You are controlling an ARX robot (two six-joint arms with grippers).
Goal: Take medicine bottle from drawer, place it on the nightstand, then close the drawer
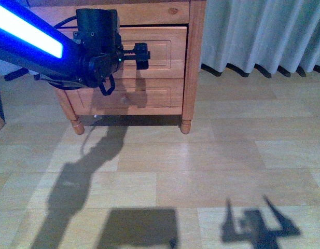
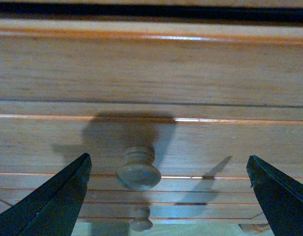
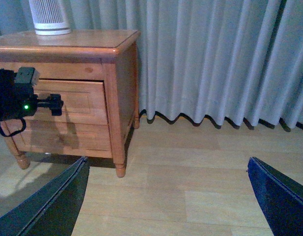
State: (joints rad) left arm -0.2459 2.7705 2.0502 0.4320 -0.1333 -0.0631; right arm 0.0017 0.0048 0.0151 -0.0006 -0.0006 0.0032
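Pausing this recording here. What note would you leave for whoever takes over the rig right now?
Left hand: open, fingers either side of the knob of the drawer, not gripping it.
Right hand: open, empty, back from the nightstand, above the floor.
The drawer looks shut or barely ajar. The medicine bottle is not in view; on the nightstand's top only a white ribbed device shows.
Done: left hand lined up on the knob. Left: pull the drawer, take the bottle out, set it on top, close the drawer.
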